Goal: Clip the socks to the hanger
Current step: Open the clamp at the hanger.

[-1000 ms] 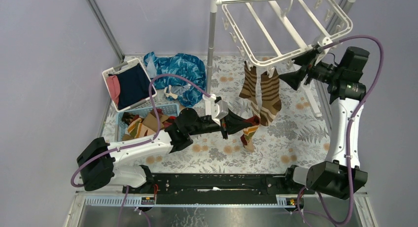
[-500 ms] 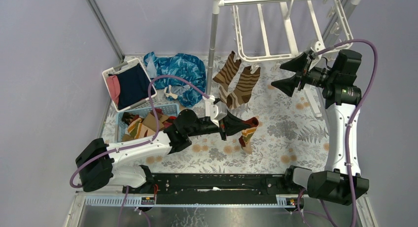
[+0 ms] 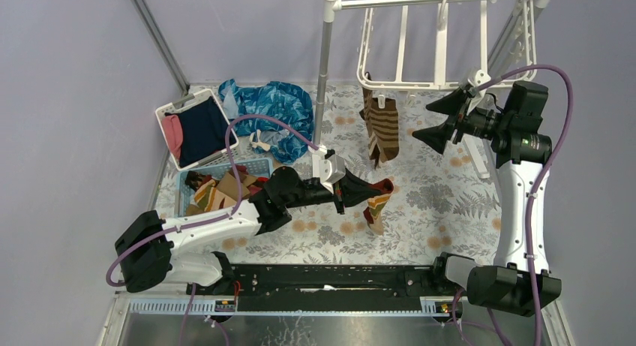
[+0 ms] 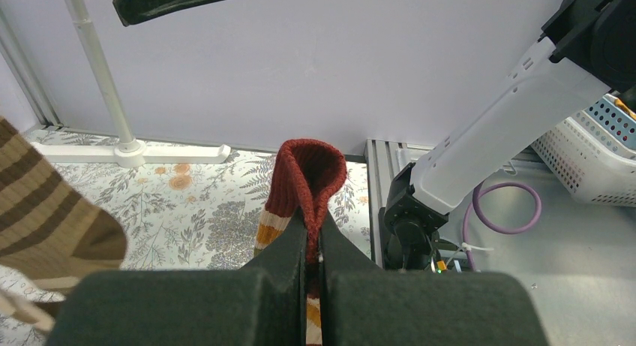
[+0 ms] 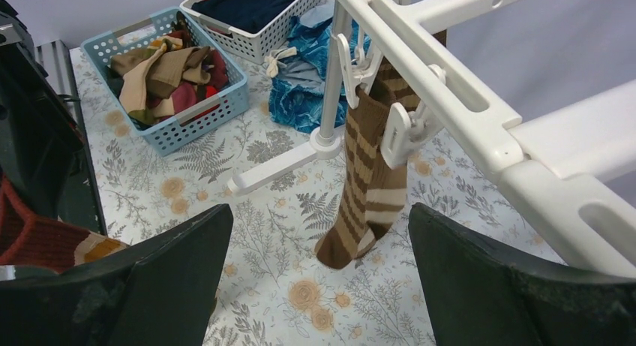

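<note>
The white hanger (image 3: 442, 42) hangs from the rack's top bar at the back right. Two brown dark-striped socks (image 3: 381, 128) hang from its clips; they also show in the right wrist view (image 5: 367, 181). My left gripper (image 3: 358, 190) is shut on the red cuff of a sock with red, tan and orange bands (image 4: 307, 181), whose foot hangs down to the cloth (image 3: 375, 211). My right gripper (image 3: 439, 121) is open and empty, just right of the hanging socks and below the hanger frame (image 5: 450, 98).
A blue basket (image 3: 217, 187) with more socks and a white basket (image 3: 196, 128) with navy and pink clothes stand at the left. A blue patterned bag (image 3: 274, 106) lies right of the white basket. The grey-white rack pole (image 3: 322, 76) stands at the middle back, its foot (image 5: 277, 166) on the floral cloth.
The hanger swung round from slanting to squarer, and the striped socks swung with it and now hang straight. My right gripper drew back from the frame. The left arm hardly moved.
</note>
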Controlling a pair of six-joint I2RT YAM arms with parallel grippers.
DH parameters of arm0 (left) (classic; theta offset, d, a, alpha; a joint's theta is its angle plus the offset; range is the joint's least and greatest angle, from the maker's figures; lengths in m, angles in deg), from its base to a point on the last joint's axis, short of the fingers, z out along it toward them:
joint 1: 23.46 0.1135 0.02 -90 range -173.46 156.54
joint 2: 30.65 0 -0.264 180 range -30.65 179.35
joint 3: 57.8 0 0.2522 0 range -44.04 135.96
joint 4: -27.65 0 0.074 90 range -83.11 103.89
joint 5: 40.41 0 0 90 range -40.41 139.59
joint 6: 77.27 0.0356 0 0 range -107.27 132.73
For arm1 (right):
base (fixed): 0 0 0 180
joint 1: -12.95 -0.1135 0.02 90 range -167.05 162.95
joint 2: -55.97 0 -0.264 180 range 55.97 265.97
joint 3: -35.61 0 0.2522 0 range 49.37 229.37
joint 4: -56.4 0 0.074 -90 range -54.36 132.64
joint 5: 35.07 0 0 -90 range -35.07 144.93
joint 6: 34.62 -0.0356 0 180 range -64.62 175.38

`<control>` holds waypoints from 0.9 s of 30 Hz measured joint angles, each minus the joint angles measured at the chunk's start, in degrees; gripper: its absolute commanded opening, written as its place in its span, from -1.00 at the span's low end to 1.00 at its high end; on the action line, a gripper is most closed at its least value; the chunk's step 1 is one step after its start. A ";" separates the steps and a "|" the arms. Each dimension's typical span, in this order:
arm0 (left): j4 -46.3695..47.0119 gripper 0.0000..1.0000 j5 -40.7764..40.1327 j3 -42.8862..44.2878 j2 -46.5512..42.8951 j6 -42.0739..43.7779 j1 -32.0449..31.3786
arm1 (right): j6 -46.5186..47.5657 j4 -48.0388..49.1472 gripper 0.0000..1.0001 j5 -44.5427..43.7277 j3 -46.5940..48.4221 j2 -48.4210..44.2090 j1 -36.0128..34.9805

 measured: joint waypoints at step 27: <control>-0.07 -0.99 -0.04 -0.20 -0.44 0.35 0.00 | 1.16 -0.70 0.92 -2.21 0.59 0.02 -0.02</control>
